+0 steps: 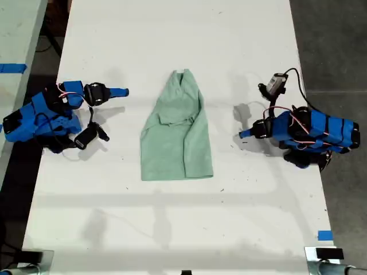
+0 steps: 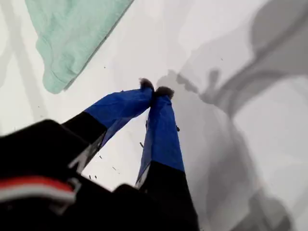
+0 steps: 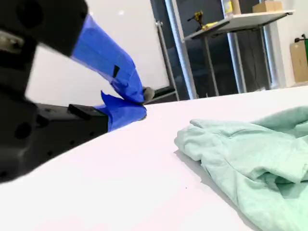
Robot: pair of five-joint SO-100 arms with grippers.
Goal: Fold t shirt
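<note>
our arms lie folded low at opposite table [image 1: 172, 229] edges. my first gripper [image 2: 155, 89] and my second gripper [image 3: 142, 102] have jaws together, empty. the t shirt [image 1: 179, 132] lies between them, untouched.

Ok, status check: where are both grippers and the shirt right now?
My first gripper shut, empty, off the t shirt. My second gripper shut, empty, beside it. Shirt partly folded, mid-table. Nothing in the way.
</note>
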